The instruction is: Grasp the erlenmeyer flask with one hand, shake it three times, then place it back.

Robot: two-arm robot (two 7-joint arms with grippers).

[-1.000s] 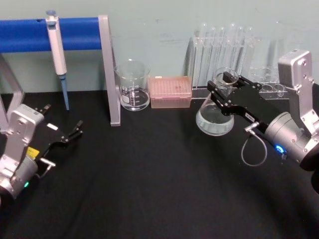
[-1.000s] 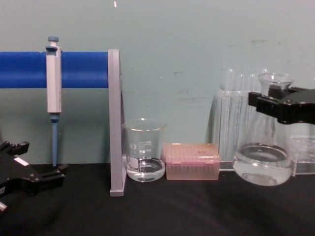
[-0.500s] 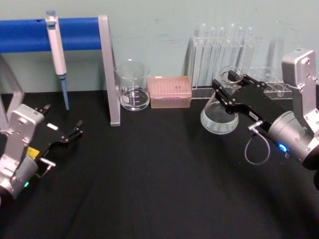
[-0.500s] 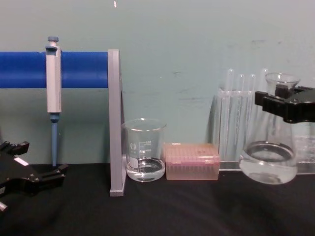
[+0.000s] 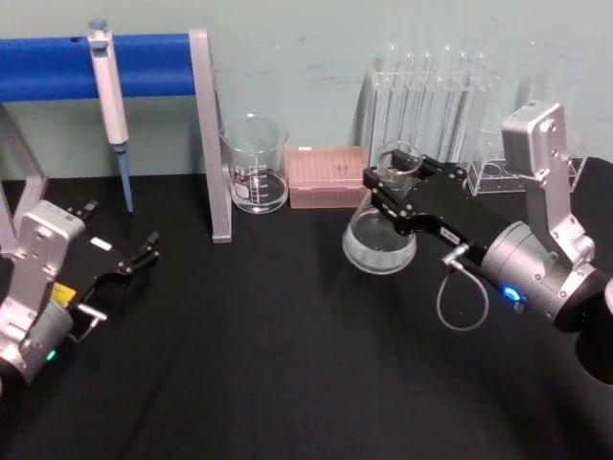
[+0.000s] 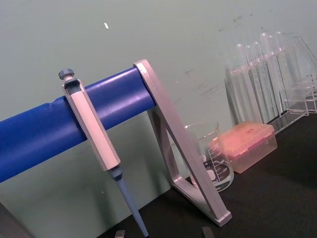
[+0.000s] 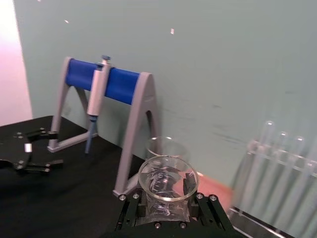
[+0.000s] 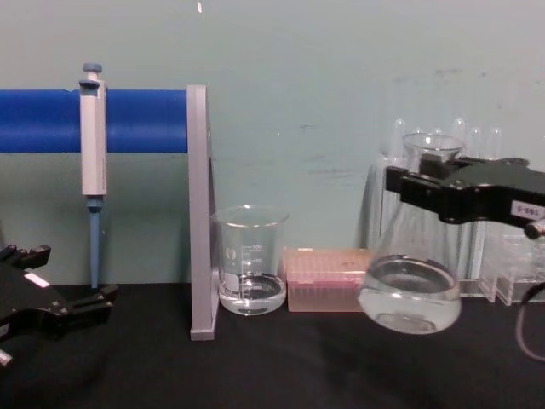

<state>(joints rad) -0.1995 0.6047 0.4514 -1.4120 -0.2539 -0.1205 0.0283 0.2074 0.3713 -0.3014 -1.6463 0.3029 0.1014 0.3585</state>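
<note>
Right gripper is pinching the flask at the neck, jaws clamped either side just under the rim. From my chest view the flask hangs tilted, base swung toward the left, a little liquid pooled inside. It's just in front of the pink box and the tube rack. Left gripper sits low over the table at far left, fingers spread

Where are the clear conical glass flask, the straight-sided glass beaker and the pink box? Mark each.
clear conical glass flask [image 5: 379, 241]: head view, wide base.
straight-sided glass beaker [image 5: 257, 177]: head view, side wall.
pink box [image 5: 328, 165]: head view, lid.
</note>
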